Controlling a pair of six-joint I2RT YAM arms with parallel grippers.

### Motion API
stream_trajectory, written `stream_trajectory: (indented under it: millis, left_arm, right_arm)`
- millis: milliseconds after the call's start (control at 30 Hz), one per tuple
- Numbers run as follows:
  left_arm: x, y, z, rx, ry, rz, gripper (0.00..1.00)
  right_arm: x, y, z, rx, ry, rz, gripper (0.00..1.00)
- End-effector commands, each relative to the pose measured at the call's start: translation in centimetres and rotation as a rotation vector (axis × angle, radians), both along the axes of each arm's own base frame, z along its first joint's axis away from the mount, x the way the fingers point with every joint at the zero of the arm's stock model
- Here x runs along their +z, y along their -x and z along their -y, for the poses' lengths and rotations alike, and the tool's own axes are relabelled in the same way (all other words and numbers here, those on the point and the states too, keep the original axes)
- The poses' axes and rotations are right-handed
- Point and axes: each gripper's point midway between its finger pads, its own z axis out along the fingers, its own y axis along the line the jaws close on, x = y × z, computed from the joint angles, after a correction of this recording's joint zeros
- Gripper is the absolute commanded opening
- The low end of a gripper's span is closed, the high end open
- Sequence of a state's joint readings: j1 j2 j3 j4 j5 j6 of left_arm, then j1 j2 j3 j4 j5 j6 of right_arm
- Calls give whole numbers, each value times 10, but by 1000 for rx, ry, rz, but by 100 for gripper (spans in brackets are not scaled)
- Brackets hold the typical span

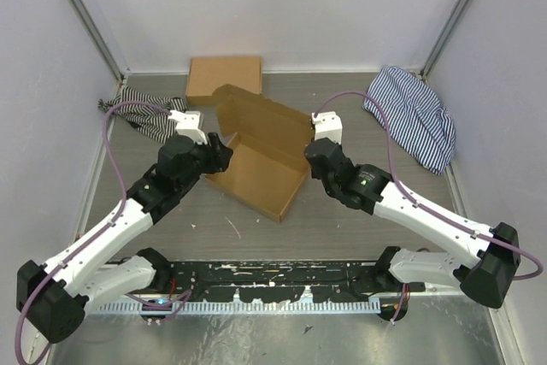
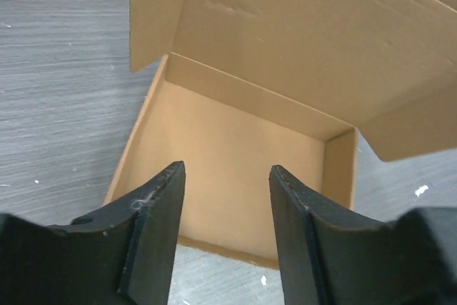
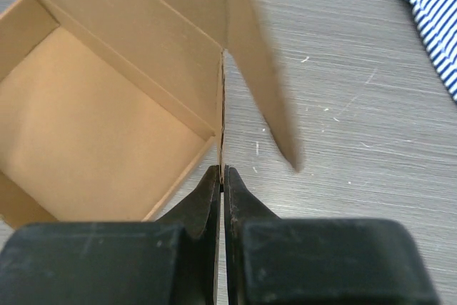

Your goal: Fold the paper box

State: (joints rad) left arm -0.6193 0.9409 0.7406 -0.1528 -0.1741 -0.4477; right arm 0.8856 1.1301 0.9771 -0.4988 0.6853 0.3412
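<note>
We find the box (image 1: 256,175) mid-surface (image 1: 342,220), between both arms; tray formed, lid flap up at rear. Left hand (image 2: 225,176) spread over the tray's edge, gripping nothing. Right hand (image 3: 221,176) pressed together, pinching the box's side wall at its corner edge. Second carton (image 1: 224,74) at rear, just behind the box.

**Grey tabletop enclosed by pale walls**

A grey, wood-grained table (image 1: 256,237) is enclosed by plain white walls (image 1: 282,6), which are joined at silver metal posts (image 1: 85,14). Soft, even light is cast throughout. A scuffed black strip (image 1: 282,273) is fixed along the near edge.
</note>
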Motion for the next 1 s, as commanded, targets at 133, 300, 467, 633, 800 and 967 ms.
stream_trajectory:
  millis: [133,300,467,633,800,967]
  left_arm:
    - [9,-41,-23,152,-117,46,64]
    - [14,-55,-16,136,-117,89,65]
    - [17,-72,-9,98,-105,153,65]
    - [16,-93,10,1,-110,227,67]
    - [12,-114,21,-110,-39,239,67]
    - [13,-129,28,-154,-20,248,67]
  right_arm:
    - [21,5,-2,94,-127,-33,1]
    - [27,9,19,91,-117,-28,1]
    - [31,12,26,102,-123,-26,1]
    - [27,15,24,126,-132,-43,1]
    - [25,17,22,139,-140,-48,1]
    - [24,19,20,162,-143,-54,1]
